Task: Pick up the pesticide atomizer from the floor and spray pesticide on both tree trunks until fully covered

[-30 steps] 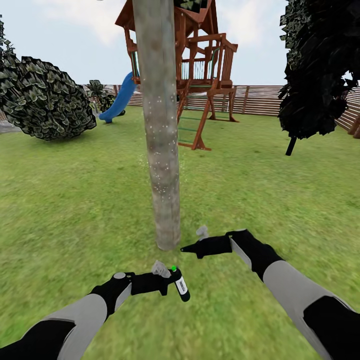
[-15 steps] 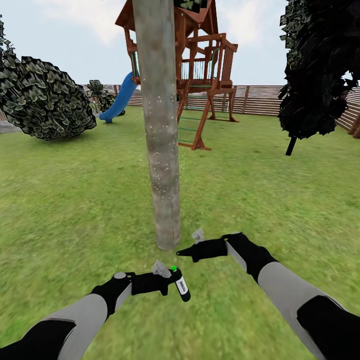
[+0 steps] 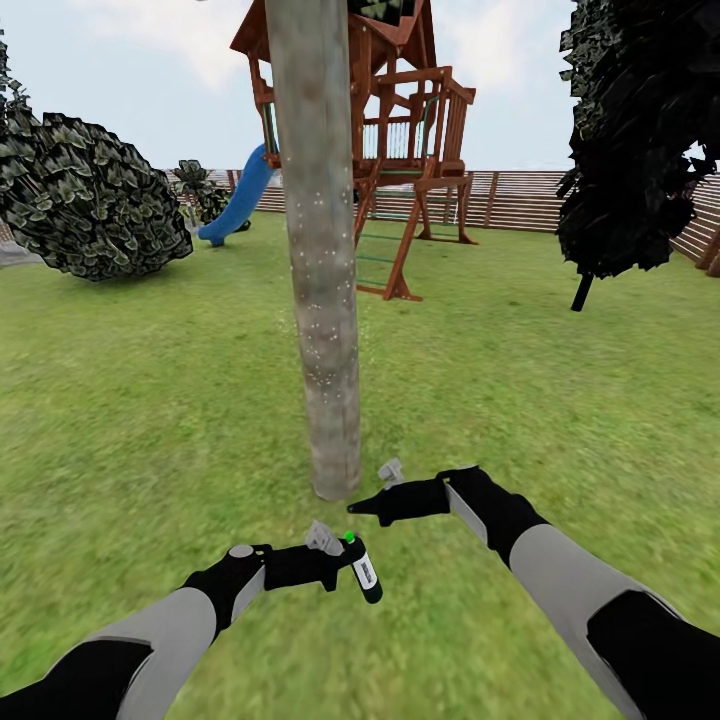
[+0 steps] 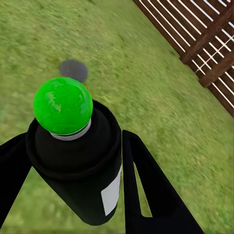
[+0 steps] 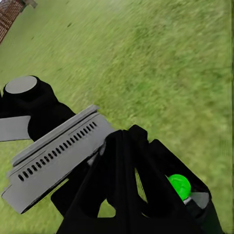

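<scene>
Pale bark of the tree trunk (image 3: 322, 250) carries fine white speckles down its near face, and that speckling looks the same as a second ago. My left gripper (image 3: 335, 563) is clamped on the pesticide atomizer (image 3: 362, 571), held low over the grass (image 3: 150, 400) just short of the trunk's foot, green dot (image 4: 63, 105) upward. What has changed is my right gripper (image 3: 368, 506): it has drifted left and a touch nearer the trunk, jaws pressed together on nothing. I judge coverage is stalled, so the bottle needs its green top pressed.
</scene>
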Motion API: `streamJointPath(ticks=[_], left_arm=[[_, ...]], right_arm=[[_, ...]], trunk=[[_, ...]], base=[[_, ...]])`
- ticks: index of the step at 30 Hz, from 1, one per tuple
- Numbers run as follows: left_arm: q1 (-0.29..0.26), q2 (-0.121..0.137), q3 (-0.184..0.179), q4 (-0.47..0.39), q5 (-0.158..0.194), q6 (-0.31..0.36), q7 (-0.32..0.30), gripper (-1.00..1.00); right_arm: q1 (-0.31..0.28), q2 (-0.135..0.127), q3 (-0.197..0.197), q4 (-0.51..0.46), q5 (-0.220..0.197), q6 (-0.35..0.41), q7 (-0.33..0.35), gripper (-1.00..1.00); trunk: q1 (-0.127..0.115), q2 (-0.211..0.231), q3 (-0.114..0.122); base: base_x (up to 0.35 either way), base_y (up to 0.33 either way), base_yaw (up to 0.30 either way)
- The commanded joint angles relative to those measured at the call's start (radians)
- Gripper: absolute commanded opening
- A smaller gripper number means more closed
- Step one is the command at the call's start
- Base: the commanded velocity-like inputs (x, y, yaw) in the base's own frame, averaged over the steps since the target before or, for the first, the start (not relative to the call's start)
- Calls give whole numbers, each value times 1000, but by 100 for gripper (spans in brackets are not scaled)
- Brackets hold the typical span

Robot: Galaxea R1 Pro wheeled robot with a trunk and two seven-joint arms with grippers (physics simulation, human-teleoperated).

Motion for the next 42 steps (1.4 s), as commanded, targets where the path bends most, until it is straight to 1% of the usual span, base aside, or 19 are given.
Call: streamJointPath(ticks=[1, 4, 7, 9, 14, 24, 28, 33, 38, 42], left_arm=[[-1, 0, -1, 0, -6, -11, 1, -100], [-1, -2, -1, 0, -6, -11, 1, -100], [-1, -6, 0, 0, -6, -11, 1, -100], [-1, -6, 0, 0, -6, -11, 2, -100], [-1, -7, 0, 0, -6, -10, 2, -100], [-1, -7, 0, 0, -6, -11, 2, -100], [-1, -7, 0, 0, -6, -11, 2, -100], [-1, -7, 0, 0, -6, -11, 2, -100], [-1, -8, 0, 0, -6, -11, 2, -100], [-1, -8, 0, 0, -6, -11, 2, -100]], right_arm=[[-1, -2, 5, 0, -9, 8, -25, -100], [-1, 0, 7, 0, -9, 8, -50, -100], [-1, 2, 9, 9, -9, 8, -57, -100], [0, 8, 11, 39, -9, 7, -58, -100], [0, 12, 11, 67, -9, 6, -60, -100], [0, 13, 11, 76, -9, 6, -60, -100], [0, 14, 11, 95, -9, 5, -60, -100], [0, 32, 11, 99, -9, 5, -61, -100], [0, 34, 11, 102, -9, 5, -61, -100], [0, 34, 11, 128, -9, 4, -61, -100]], trunk=[[0, -1, -1], [0, -1, -1], [0, -1, -1], [0, -1, -1], [0, -1, -1], [0, -1, -1], [0, -1, -1], [0, -1, -1], [0, -1, -1], [0, -1, -1]], base=[[0, 0, 0], [0, 0, 0], [0, 0, 0], [0, 0, 0], [0, 0, 0], [0, 0, 0], [0, 0, 0], [0, 0, 0], [0, 0, 0], [0, 0, 0]])
